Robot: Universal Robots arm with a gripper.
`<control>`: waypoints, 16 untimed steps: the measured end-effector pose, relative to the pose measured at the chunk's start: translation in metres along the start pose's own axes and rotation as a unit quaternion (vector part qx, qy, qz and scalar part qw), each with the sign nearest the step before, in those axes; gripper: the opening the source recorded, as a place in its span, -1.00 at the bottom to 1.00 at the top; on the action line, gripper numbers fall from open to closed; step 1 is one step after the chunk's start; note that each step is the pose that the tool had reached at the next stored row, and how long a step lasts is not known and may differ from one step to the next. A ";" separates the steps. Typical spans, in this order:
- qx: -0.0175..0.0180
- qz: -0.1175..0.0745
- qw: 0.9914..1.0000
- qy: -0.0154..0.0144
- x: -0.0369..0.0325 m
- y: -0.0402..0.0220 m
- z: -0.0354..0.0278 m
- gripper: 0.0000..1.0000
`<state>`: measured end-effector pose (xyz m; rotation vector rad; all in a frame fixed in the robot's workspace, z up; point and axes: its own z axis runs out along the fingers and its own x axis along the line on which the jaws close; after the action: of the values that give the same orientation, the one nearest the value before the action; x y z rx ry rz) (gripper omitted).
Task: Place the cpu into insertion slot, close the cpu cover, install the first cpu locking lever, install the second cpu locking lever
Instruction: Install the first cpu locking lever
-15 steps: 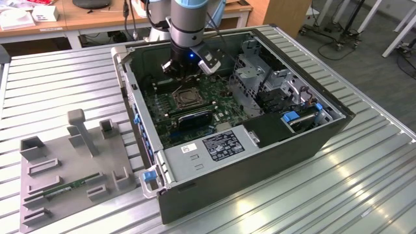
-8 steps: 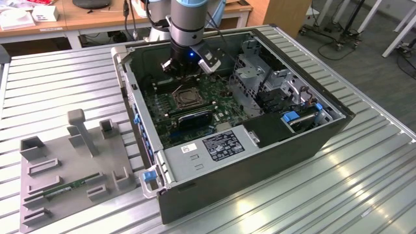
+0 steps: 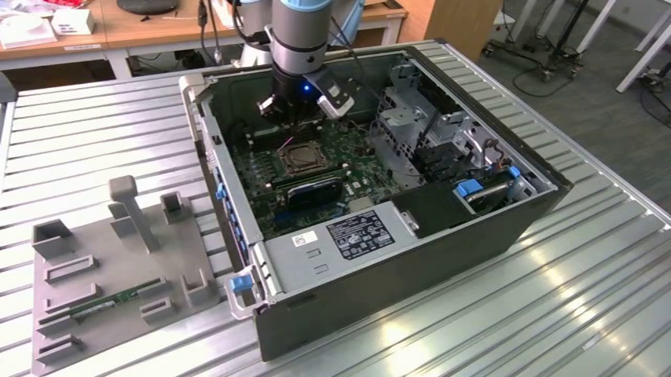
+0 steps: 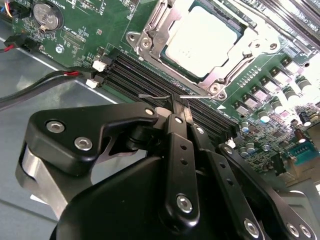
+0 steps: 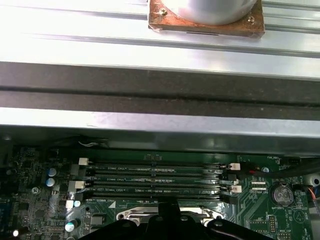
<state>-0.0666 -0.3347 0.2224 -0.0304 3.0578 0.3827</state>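
I see the black two-finger gripper [image 4: 178, 104] clenched, tips together, low over the long black memory slots [image 5: 155, 177] of the green motherboard [image 4: 100, 25], inside the open dark grey computer case [image 3: 419, 267]. A thin silver wire locking lever [image 4: 150, 95] crosses right at the tips; pinched or just touching, can't tell from here. Just beyond the tips, the flat square silver-tan cpu [image 4: 200, 40] sits in the square black insertion slot [image 3: 297, 157], w/ the thin silvery frame cpu cover [image 4: 150, 40] lying down around it.
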 end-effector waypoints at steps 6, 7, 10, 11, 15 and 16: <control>0.000 0.000 1.000 -0.002 0.0036 0.0002 -0.0002 -0.79; 0.000 -0.001 1.000 -0.002 0.0036 0.0002 -0.0001 -0.79; -0.002 0.000 1.000 -0.002 0.0037 0.0004 0.0000 -0.79; -0.003 0.000 1.000 -0.002 0.0037 0.0004 0.0001 -0.79; -0.012 0.000 1.000 -0.002 0.0037 0.0003 0.0000 -0.79; -0.013 0.000 1.000 -0.002 0.0037 0.0002 0.0000 -0.79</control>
<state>-0.0702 -0.3345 0.2222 -0.0296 3.0485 0.4220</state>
